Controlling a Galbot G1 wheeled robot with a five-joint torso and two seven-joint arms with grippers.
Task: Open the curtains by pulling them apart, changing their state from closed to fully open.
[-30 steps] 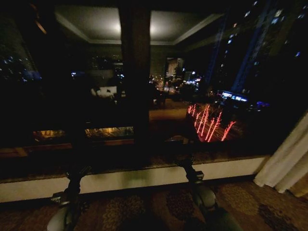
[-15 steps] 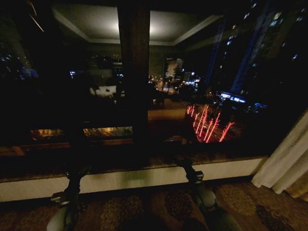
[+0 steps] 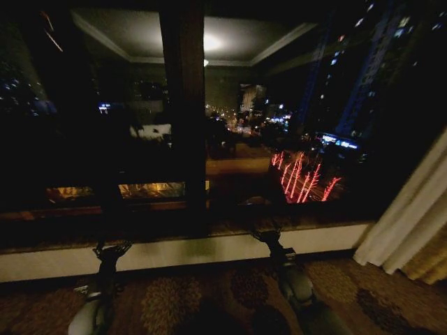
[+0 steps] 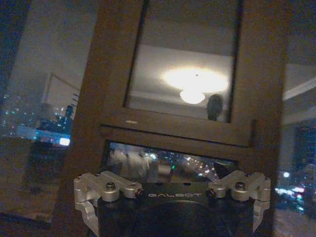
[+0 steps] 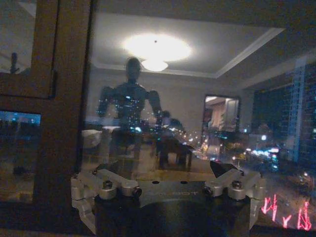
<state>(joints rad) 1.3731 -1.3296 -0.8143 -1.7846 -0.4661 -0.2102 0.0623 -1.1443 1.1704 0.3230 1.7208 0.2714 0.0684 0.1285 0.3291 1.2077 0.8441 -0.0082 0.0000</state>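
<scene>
Night window bared, sheer cream curtains [image 3: 408, 216] bunched at far right edge, likely already drawn aside; left tool [image 3: 112, 249] and right tool [image 3: 267, 234] both low before the sill [image 3: 188, 251], fingers spread wide, holding nothing, apparently idle, well apart from fabric to their right.

"GALBOT" is printed in pale letters on the black body of the left tool [image 4: 172, 197]; no other text is legible.
</scene>
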